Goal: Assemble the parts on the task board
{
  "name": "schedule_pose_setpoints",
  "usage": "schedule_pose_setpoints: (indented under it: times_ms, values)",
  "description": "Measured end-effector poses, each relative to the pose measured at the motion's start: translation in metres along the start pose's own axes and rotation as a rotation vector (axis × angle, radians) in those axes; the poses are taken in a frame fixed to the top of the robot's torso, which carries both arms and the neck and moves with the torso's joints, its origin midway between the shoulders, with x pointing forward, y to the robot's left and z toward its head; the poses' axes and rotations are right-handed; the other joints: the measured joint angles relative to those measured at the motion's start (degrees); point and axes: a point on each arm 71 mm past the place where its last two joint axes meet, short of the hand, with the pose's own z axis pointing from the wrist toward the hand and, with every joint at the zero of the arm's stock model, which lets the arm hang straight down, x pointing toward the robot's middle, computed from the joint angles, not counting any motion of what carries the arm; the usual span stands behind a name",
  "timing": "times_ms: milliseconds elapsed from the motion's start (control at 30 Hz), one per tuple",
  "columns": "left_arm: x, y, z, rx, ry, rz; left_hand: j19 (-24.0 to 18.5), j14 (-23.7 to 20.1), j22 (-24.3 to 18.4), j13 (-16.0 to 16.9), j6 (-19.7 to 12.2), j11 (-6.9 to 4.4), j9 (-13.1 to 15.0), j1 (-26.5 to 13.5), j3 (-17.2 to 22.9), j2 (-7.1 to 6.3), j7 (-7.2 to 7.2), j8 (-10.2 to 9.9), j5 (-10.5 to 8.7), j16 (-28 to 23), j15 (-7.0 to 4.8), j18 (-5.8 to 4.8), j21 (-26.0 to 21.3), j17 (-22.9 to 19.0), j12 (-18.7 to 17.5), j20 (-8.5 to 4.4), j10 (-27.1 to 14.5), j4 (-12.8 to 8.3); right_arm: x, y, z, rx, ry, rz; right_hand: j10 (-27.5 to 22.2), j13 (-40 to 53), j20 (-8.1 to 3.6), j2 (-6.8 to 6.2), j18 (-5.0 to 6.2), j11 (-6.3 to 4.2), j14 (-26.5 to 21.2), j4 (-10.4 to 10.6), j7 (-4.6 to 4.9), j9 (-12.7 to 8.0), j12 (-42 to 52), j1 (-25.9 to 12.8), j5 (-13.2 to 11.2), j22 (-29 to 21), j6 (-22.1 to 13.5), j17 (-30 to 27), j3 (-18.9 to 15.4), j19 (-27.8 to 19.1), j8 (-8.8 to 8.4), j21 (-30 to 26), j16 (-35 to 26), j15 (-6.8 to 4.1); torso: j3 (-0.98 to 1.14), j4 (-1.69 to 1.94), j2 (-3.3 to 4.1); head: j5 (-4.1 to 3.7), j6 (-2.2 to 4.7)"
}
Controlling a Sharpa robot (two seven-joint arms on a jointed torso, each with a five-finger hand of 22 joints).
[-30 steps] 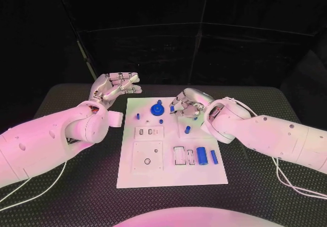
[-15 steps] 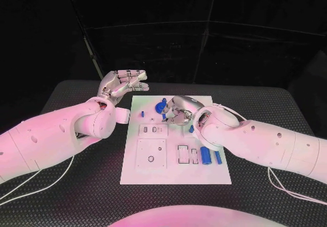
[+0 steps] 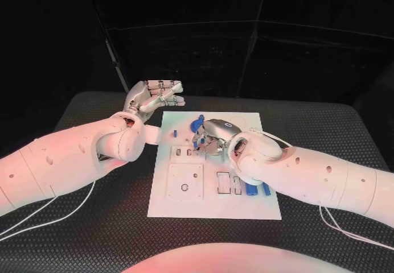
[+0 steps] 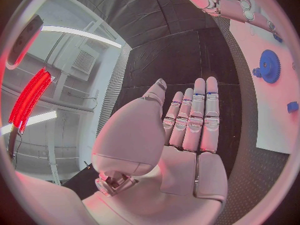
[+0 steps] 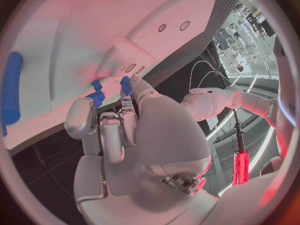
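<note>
The white task board (image 3: 246,210) lies in the middle of the black table. At its far end sit a blue gear (image 3: 197,122) and a small blue piece (image 3: 174,135); both also appear in the left wrist view as the gear (image 4: 270,65) and the piece (image 4: 292,106). My right hand (image 3: 210,137) hangs over the board's far middle, fingers curled down, pinching a small blue part (image 5: 95,98) between thumb and fingertips just above the board. My left hand (image 3: 154,96) is raised beyond the board's far left corner, fingers (image 4: 195,117) straight, holding nothing.
A blue cylinder (image 3: 249,187) and a blue bar (image 3: 264,189) lie at the board's right side, beside my right forearm. Rectangular slots (image 3: 223,183) and a square plate with a hole (image 3: 184,183) occupy the board's near half. Dark ribbed matting (image 3: 98,227) surrounds the board.
My right hand has moved across the board's far part, from near its right edge toward the middle, and lowered its fingers. The left hand stays raised. The camera has shifted slightly.
</note>
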Motion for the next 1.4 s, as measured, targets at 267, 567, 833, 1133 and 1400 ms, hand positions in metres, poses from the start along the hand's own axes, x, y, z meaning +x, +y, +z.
schedule_pose_setpoints:
  times_ms: [267,567,833,1133,1400]
  values:
    - [0.001,0.000,0.000,-0.001,0.002,-0.001,0.00,0.00,0.01,0.00,0.00,0.00,0.00,0.00,0.00,0.00,0.00,0.00,0.00,0.00,0.00,0.00,0.00,0.00,0.00,0.00,0.00,0.00,0.005,0.002,0.002,0.002,0.016,-0.019,0.00,-0.03,-0.21,-0.04,0.00,0.00,-0.08,-0.01,0.00,0.00,0.01,0.03,0.07,0.00,0.00,0.00,0.00,-0.21,0.00,0.00,0.00,-0.07,0.01,0.00,0.02,0.14,-0.49]
    - [0.001,0.001,0.000,-0.004,0.002,-0.002,0.00,0.00,0.01,0.00,0.00,0.00,0.00,0.00,0.00,0.00,0.00,0.00,0.00,0.00,0.00,0.00,0.00,-0.01,0.00,0.00,0.00,0.00,0.012,0.001,0.002,0.009,0.045,-0.033,0.00,-0.06,-0.21,-0.48,0.00,0.01,-0.08,-0.01,0.00,0.00,-0.11,-0.34,0.06,-0.20,0.00,0.04,-0.01,-0.21,0.00,0.00,-0.01,-0.07,-0.03,0.00,-0.03,0.26,-0.82]
    - [0.000,0.001,0.000,-0.005,0.002,-0.002,0.00,0.00,-0.04,0.00,0.21,0.00,0.00,0.00,-0.16,0.00,-0.21,-0.23,0.00,-0.22,0.00,0.00,-0.22,0.08,0.00,0.00,0.00,-0.16,0.013,0.003,0.003,0.006,0.052,-0.035,0.01,-0.02,-0.20,-0.44,0.00,0.01,-0.08,-0.01,0.00,0.00,-0.33,-0.69,0.05,-0.21,0.00,0.04,-0.01,-0.21,0.01,0.00,-0.01,-0.07,-0.04,0.00,-0.06,0.38,-1.00]
    - [0.000,0.001,0.000,-0.006,0.002,-0.002,0.00,0.00,-0.03,0.00,0.21,0.00,0.00,0.00,-0.16,0.00,-0.21,-0.23,0.00,-0.22,0.00,0.00,-0.22,0.07,0.00,0.00,0.00,-0.16,0.015,0.004,0.002,-0.001,0.054,-0.032,0.01,-0.01,-0.20,-0.46,0.00,0.01,-0.08,-0.01,0.00,0.00,-0.38,-0.96,0.02,-0.21,0.00,0.03,-0.02,-0.21,0.01,0.00,-0.04,-0.07,-0.04,0.01,-0.06,0.41,-1.09]
    - [-0.001,0.001,0.000,-0.007,0.001,-0.001,0.00,0.00,-0.03,0.00,0.21,0.00,0.00,0.00,-0.16,0.00,-0.21,-0.23,0.00,-0.22,0.00,0.00,-0.22,0.07,0.00,0.00,0.00,-0.16,0.016,0.004,0.000,-0.005,0.048,-0.022,0.01,-0.01,-0.20,-0.54,0.00,0.01,-0.08,0.03,-0.01,0.00,-0.38,-1.04,0.00,-0.13,-0.01,0.03,-0.07,-0.21,0.01,0.00,-0.04,-0.07,-0.02,0.01,-0.06,0.26,-1.17]
